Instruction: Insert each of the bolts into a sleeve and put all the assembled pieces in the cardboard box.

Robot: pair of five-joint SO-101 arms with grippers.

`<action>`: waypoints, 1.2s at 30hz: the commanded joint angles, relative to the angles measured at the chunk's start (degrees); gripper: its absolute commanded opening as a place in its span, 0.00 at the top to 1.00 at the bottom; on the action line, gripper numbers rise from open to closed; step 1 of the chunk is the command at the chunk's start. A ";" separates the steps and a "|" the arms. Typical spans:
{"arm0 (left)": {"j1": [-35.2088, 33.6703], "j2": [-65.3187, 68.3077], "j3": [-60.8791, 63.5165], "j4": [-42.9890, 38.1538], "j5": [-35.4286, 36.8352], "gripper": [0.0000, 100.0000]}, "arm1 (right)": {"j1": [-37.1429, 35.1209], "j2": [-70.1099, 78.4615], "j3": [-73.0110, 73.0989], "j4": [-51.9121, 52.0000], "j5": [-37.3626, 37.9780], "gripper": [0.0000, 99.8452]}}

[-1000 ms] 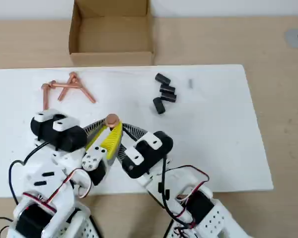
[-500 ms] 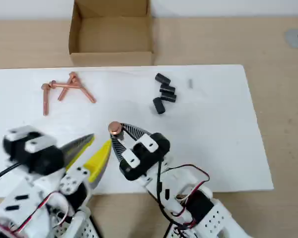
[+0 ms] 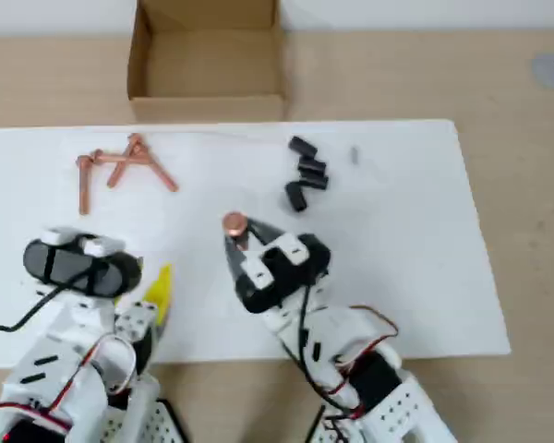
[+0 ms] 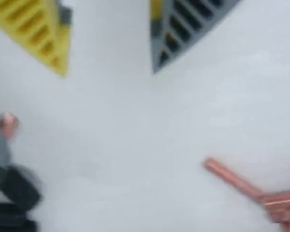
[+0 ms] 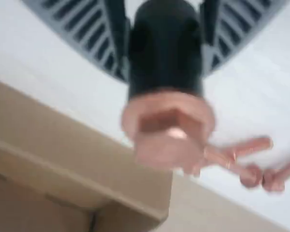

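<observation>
As I judge it, the step in hand is carrying one assembled piece to the box. A bolt already sits inside a sleeve, and the piece is not yet put away.

Nearest to the robot, the left gripper (image 4: 108, 70) hangs above the white sheet (image 3: 397, 277), at about 8 o'clock from the right gripper (image 3: 235, 242). Its yellow and grey fingers stand wide apart, with nothing between them.

The right gripper is a little farther out, near the middle of the sheet. It is closed on the black sleeve (image 5: 165, 53), with one finger on each side. The copper head of the bolt (image 3: 234, 222) sticks out of the sleeve's end, beyond the fingertips.

Farther on, the loose bolts (image 3: 120, 166) lie in a heap at about 10 o'clock from the held piece. The loose sleeves (image 3: 305, 173) lie at about 1 o'clock.

Farthest, the cardboard box (image 3: 208, 109) stands just past the sheet's far edge, close to 12 o'clock.

The next move, I think, calls for bringing the piece forward and high enough to pass over the box's front wall. The fingers should part only above the inside. The grip is on the sleeve alone, so the bolt may slide out if the piece tips.
</observation>
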 commanded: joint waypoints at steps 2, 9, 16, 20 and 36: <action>-4.84 -0.04 0.00 -4.04 -0.44 1.00 | 1.36 -8.22 -0.22 0.70 -0.53 0.99; -9.41 -0.04 1.41 -4.22 -0.35 0.99 | 1.89 -8.13 -0.57 1.58 -0.53 0.99; -10.73 -0.04 1.76 -4.22 -0.53 0.99 | 3.65 -6.73 -4.00 1.14 -0.44 0.99; -10.46 -0.04 1.67 -4.57 -0.62 0.99 | 4.26 -2.86 -7.60 0.88 -0.97 0.99; -10.81 -0.04 1.93 -5.80 -0.70 0.99 | 7.08 42.59 -46.99 -1.41 -2.37 0.99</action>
